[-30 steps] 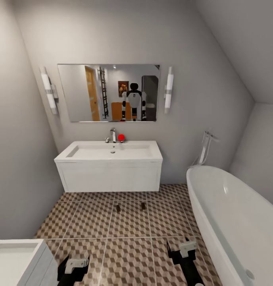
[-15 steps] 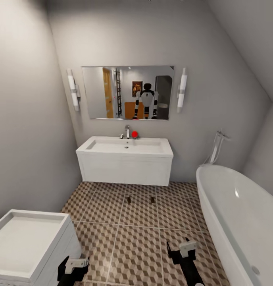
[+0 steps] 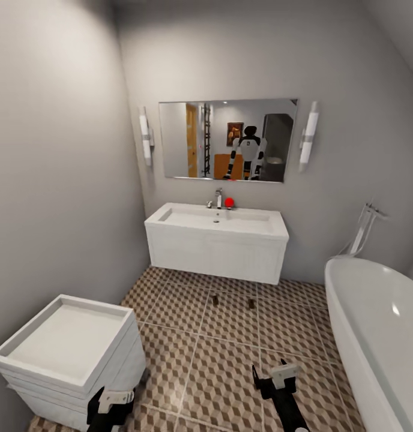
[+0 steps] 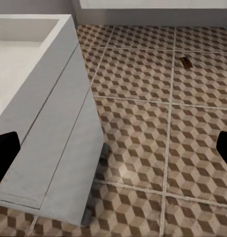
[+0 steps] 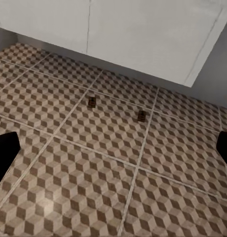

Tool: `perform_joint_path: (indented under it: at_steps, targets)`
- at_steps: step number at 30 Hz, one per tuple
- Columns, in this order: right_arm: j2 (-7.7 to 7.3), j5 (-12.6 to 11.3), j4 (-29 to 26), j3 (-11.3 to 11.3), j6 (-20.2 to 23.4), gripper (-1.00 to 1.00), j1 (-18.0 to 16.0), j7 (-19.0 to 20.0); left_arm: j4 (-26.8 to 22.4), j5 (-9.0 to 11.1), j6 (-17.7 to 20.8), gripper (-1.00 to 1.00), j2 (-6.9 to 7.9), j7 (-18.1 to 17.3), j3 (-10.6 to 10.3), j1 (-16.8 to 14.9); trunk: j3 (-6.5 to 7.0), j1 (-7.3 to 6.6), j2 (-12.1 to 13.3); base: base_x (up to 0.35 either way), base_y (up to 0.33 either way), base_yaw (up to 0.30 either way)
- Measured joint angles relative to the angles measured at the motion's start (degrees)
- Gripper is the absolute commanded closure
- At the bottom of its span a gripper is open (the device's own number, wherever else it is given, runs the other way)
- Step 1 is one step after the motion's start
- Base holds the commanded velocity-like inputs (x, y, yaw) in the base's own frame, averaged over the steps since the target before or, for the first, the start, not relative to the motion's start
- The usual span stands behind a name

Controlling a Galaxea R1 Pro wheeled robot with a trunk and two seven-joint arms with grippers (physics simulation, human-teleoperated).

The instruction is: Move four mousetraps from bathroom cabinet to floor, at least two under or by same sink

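Two mousetraps (image 3: 215, 299) (image 3: 251, 304) lie on the cube-patterned bathroom floor (image 3: 230, 354), just in front of the white sink (image 3: 217, 240). The right wrist view shows both traps (image 5: 92, 102) (image 5: 141, 116) below the sink's drawer front (image 5: 118, 29). One trap (image 4: 186, 61) appears in the left wrist view. My left gripper (image 3: 110, 403) and right gripper (image 3: 277, 379) hang low over the tiles, both open and empty. The other mousetraps are out of view.
A second white basin-topped drawer unit (image 3: 68, 348) stands close at my left, beside the left gripper. A white oval bathtub (image 3: 380, 324) runs along the right. A mirror (image 3: 227, 141) above the sink reflects me. Open tiles lie between the unit and the tub.
The camera has backed away and shifted, so the sink looks farther and sits more to the right. The white unit at the lower left has come further into view. Both grippers stay open.
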Motion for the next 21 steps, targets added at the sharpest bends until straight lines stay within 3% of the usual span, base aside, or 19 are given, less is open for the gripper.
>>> perform_joint_path:
  at_steps: [10,21]
  targets:
    - [0.0,0.0,0.01,0.0,0.0,-1.0,0.0,-0.02,0.0,0.0,0.0,-1.0,0.0,0.0,0.0,0.0,0.0,0.01,0.0,-0.023,0.0,0.284]
    - [0.08,0.0,0.03,0.0,0.0,-1.0,0.0,-0.03,0.0,0.0,0.0,-1.0,-0.07,0.0,0.0,0.0,0.0,0.03,0.01,-0.294,0.0,0.284]
